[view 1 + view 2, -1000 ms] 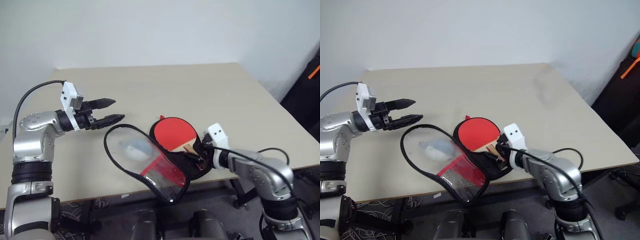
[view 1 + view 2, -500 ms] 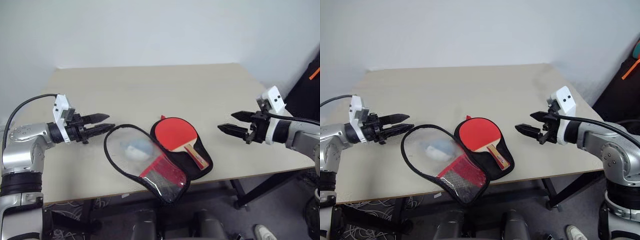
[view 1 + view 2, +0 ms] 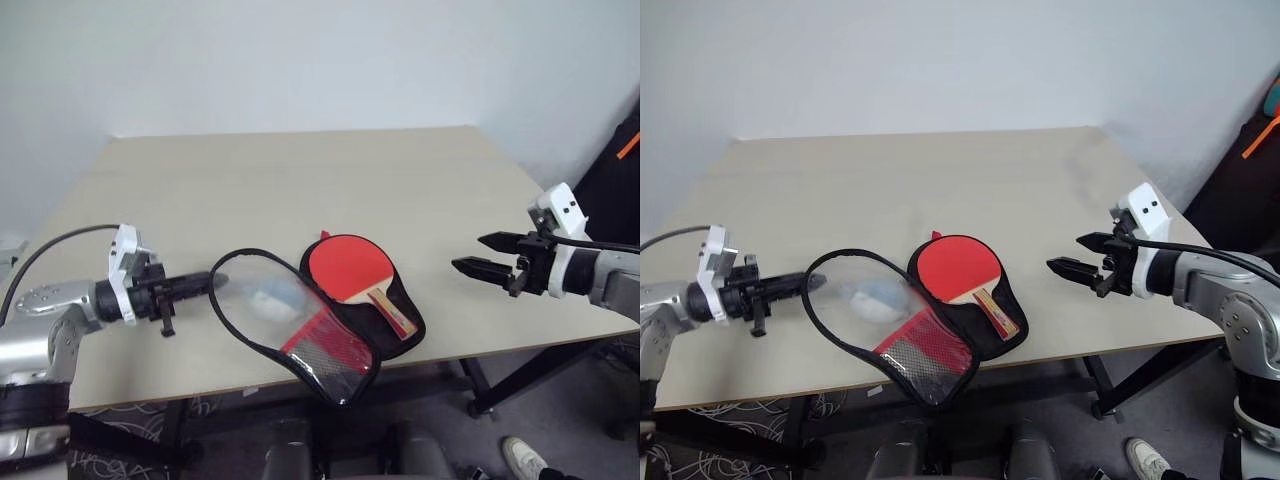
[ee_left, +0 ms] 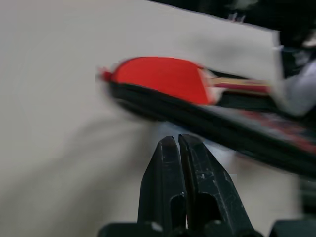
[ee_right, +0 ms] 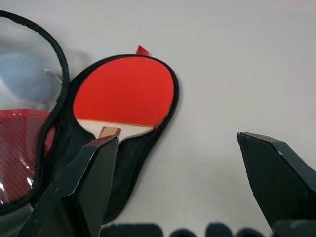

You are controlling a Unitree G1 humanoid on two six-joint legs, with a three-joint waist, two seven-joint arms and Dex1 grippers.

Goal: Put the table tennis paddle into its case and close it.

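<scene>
The case (image 3: 320, 320) lies open near the table's (image 3: 300, 180) front edge, with the table tennis paddle (image 3: 352, 272) resting face up in its right half. The left gripper (image 3: 212, 282), fingers pressed together, has its tips at the black rim of the open flap; whether it pinches that rim I cannot tell. The right gripper (image 3: 482, 255) hangs spread wide and empty, well apart to the right. Behind the case the tabletop is bare.

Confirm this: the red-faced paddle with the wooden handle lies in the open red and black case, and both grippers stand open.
Not quite. The left gripper is shut, as the left wrist view shows; the right gripper is open. The red-faced paddle does lie in the open case.
</scene>
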